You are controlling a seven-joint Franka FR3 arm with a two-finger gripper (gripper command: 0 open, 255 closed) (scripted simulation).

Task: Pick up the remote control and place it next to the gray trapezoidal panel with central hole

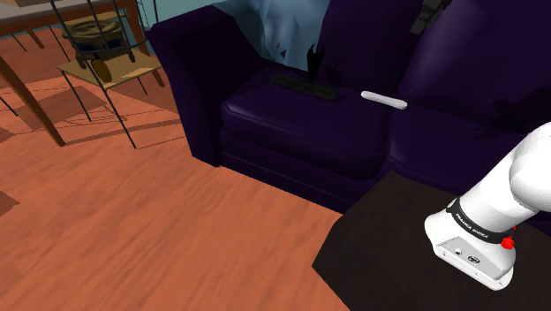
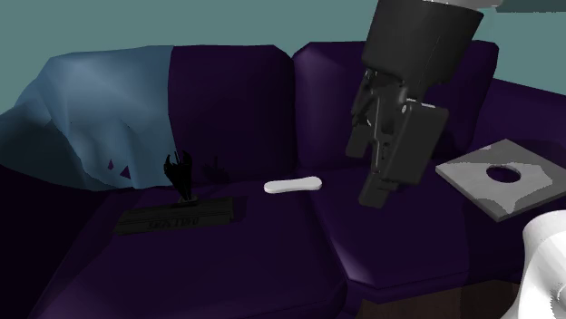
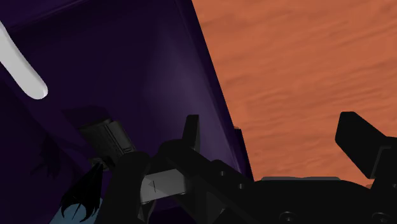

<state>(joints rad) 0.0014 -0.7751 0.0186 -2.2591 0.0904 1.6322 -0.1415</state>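
Lying flat on the dark purple sofa [image 1: 291,132] [image 2: 263,272] [image 3: 133,70], the white remote control [image 1: 384,100] [image 2: 293,186] [image 3: 22,67] rests near the seam between two of the sofa's seat cushions. Above the sofa's seat the arm's black jaws hang open and empty, apart from the remote control, while the gray trapezoidal panel [image 2: 464,179] with a central hole lies on the sofa's seat toward the second exterior view's right. A black figurine [image 1: 316,62] [image 2: 179,170] on a dark plaque [image 1: 305,86] [image 2: 181,217] stands on the sofa's seat toward that view's left, under a pale blue blanket [image 2: 91,118] draped over the sofa's back.

White remote control [image 2: 293,186], dark purple sofa [image 2: 272,263]
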